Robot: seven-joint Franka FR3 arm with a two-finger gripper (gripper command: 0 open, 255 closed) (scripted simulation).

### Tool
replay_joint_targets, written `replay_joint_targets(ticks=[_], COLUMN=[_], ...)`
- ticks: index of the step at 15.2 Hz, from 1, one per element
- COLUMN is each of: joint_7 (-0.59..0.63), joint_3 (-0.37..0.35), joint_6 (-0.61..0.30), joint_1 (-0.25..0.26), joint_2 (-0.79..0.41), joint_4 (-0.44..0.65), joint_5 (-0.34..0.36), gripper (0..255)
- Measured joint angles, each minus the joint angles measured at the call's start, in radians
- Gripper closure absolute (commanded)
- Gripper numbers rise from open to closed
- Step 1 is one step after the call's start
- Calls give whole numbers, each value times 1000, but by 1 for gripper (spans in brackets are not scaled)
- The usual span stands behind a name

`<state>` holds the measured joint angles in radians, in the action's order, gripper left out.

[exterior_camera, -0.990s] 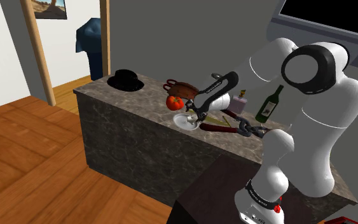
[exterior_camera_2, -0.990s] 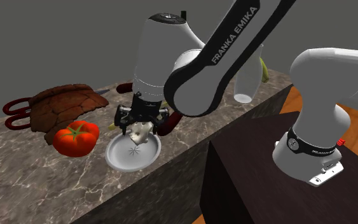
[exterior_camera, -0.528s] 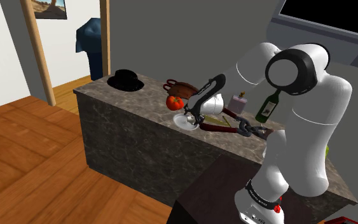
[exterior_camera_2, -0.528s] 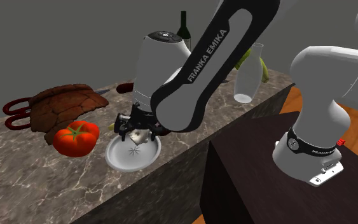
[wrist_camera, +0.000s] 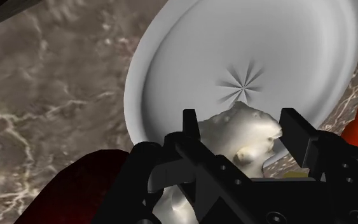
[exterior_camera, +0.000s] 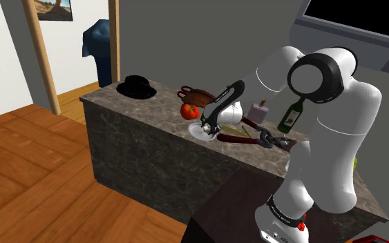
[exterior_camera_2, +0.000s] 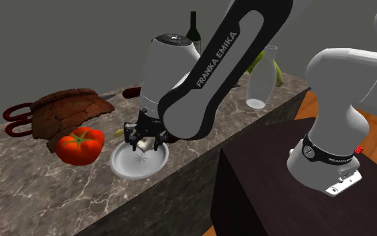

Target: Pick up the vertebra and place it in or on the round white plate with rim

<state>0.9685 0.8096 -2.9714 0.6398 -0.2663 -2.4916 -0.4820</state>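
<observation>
Wrist view | fingers clasp vertebra | plate below, contact perhaps hidden

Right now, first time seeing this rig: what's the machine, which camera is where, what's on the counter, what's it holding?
This is a simulator render of one white Franka arm on a dark box stand beside a marble-topped counter. The shoulder view looks down from beside the stand. The second exterior view looks at the counter from close by. The wrist view comes from a camera on the hand, looking along the pincer.

On the counter are a round white plate, a tomato, a brown lumpy object, red-handled scissors, a wine bottle, a black hat and a clear glass vessel.

The pincer's two black fingers are shut on a whitish vertebra, held low over the plate. I cannot tell whether it touches the plate.
</observation>
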Motion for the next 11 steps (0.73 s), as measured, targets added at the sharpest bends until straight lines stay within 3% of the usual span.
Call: replay_joint_targets(ticks=[8, 11], joint_7=[0, 48], joint_3=[-1, 85], joint_6=[0, 24], joint_1=[0, 73], joint_2=[1, 27], joint_4=[0, -6], joint_5=[0, 64], gripper=[255, 255])
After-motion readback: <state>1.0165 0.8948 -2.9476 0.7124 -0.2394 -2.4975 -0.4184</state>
